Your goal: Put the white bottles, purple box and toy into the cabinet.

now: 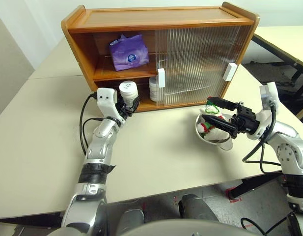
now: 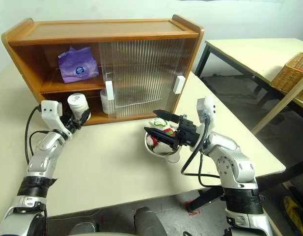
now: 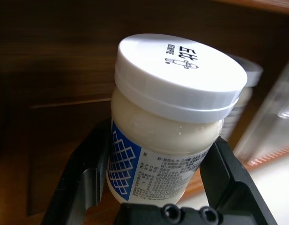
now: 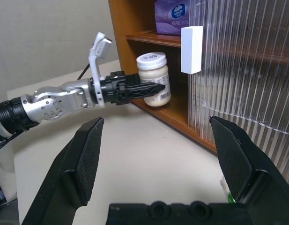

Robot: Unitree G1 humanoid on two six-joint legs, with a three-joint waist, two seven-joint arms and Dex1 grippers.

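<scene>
You have one white bottle (image 3: 170, 126) clamped in the left gripper (image 1: 127, 105) at the cabinet's (image 1: 161, 22) open lower-left bay; the second bottle (image 1: 153, 88) stands inside, by the sliding door's edge. The purple box (image 1: 128, 51) sits on the upper shelf. The toy (image 1: 210, 124) lies in a bowl (image 1: 204, 136) just in front of the cabinet's right part, at your right gripper (image 1: 219, 114), whose fingers stand apart.

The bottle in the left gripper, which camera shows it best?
The left wrist view: the bottle sits close up between the left gripper's jaws, lid and label readable. The right wrist view shows it from the side at the cabinet's lower shelf; the eye views show it small.
</scene>
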